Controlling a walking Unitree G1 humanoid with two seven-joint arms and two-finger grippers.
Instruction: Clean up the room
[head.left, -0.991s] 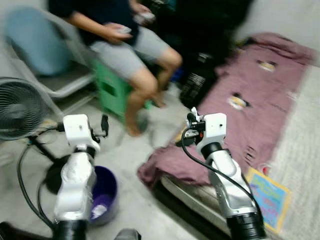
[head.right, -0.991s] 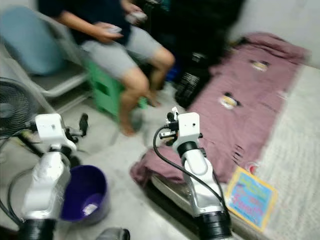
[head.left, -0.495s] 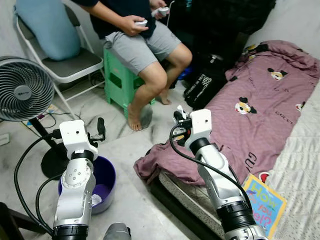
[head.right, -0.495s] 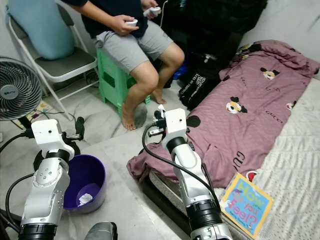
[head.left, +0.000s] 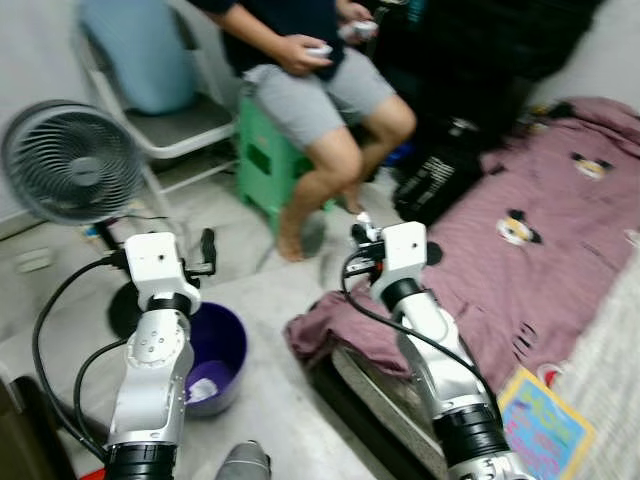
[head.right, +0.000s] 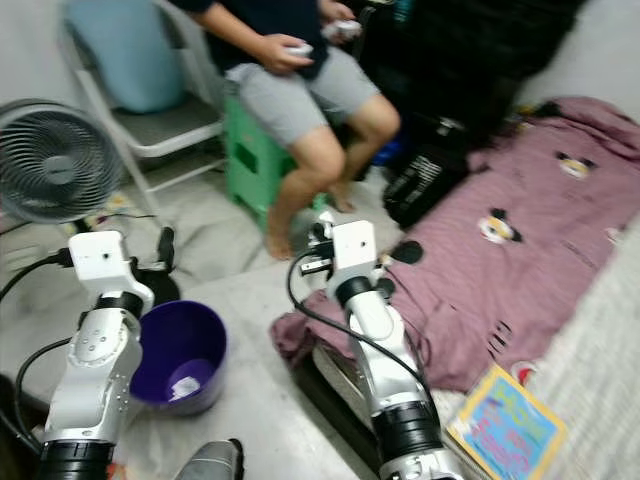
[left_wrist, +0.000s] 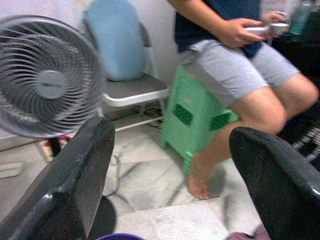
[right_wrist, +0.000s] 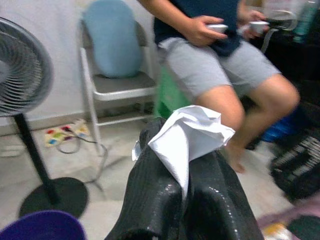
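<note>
Pinching a crumpled white tissue (right_wrist: 189, 134), the right gripper (right_wrist: 182, 165) has its glossy black jaws pressed together on the paper, which sticks up from them in a creased, pointed fold. In the head views this gripper (head.left: 362, 240) hangs over the pale stone floor (head.left: 262, 290), to the right of the purple bucket (head.left: 212, 358) and just beyond the rumpled edge of the mauve cartoon-print blanket (head.left: 520, 250). The bucket is round, smooth plastic, standing on the floor just beside the left arm, with a scrap of white paper (head.right: 184, 383) lying inside it. Right of the bucket, at the near edge of the bed (head.left: 610, 370), lies a flat, bright, colourful book (head.left: 543, 425). The left gripper (left_wrist: 172, 170) is raised above and just beyond the bucket, its rounded black jaws spread wide and holding nothing. Beyond the bucket stands a round wire-caged fan (head.left: 72, 162) on a dark disc base. Farther still, a person (head.left: 320, 90) in grey shorts sits on a green plastic stool (head.left: 262, 165), and to its left is a folding metal chair (head.left: 185, 125) with a soft blue cushion (head.left: 135, 55).
</note>
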